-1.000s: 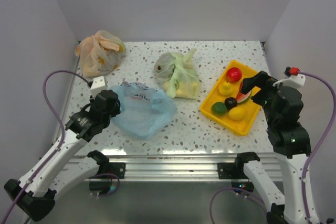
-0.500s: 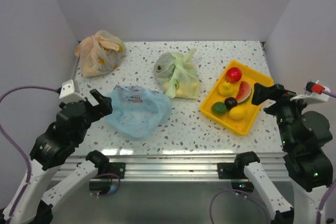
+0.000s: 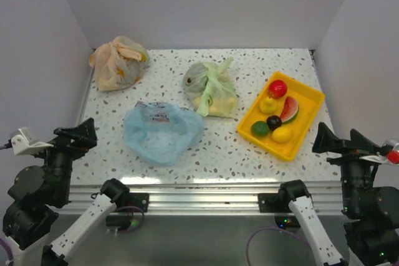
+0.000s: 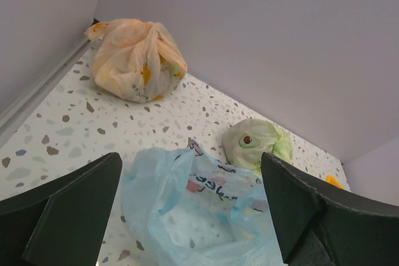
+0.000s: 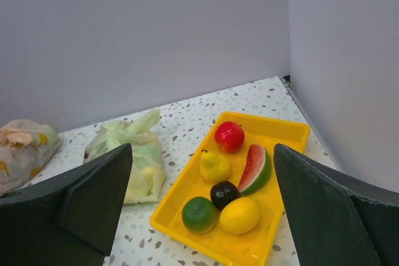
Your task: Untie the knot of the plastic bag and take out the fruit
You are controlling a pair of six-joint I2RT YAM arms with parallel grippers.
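The light blue plastic bag lies slack on the table left of centre, its mouth gaping open. No knot shows on it. The fruit sits in a yellow tray at the right: red apple, pear, watermelon slice, dark round one, green one and lemon. My left gripper hangs open at the near left, apart from the bag. At the near right, my right gripper is open and empty, back from the tray.
A knotted orange bag sits in the far left corner. A knotted pale green bag with fruit inside lies between the blue bag and the tray. Grey walls close in the left, back and right sides.
Both arms have drawn back from the table toward the near edge. The left gripper, earlier at the blue bag's left edge, has opened and come away; the bag has settled flat.
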